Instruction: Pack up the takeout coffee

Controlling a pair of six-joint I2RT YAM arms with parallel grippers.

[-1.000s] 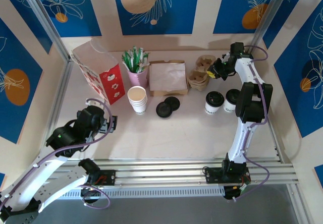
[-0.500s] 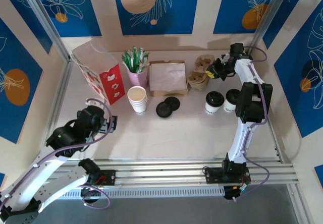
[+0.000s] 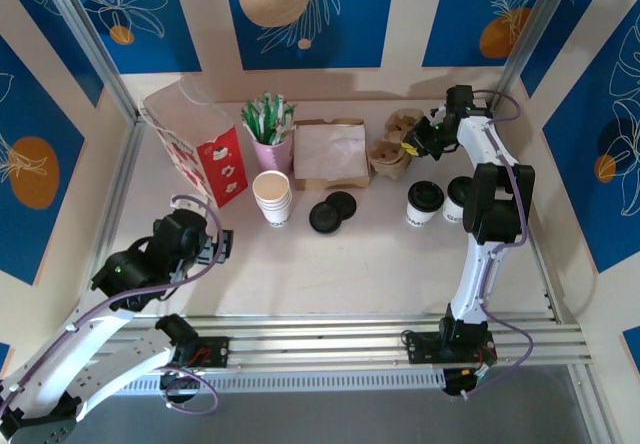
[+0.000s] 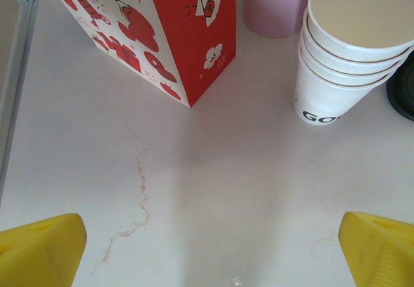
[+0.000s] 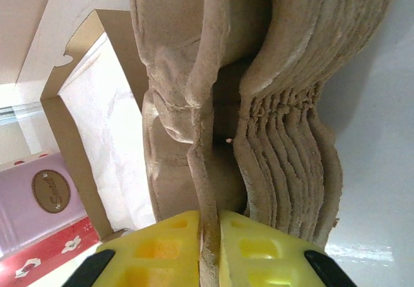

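Right pincer (image 5: 209, 227) has shifted left, clenched on 1 cup carrier (image 5: 173, 74); left pincer (image 4: 210, 251) released.

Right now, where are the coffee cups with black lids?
In the overhead view, the two lidded coffee cups stand on the right side of the table, in front of the brown cup carriers and beside the right arm.

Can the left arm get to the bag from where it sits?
Probably yes. The left gripper is open and faces the bag across bare table; the cup stack stands to the right, off that line.
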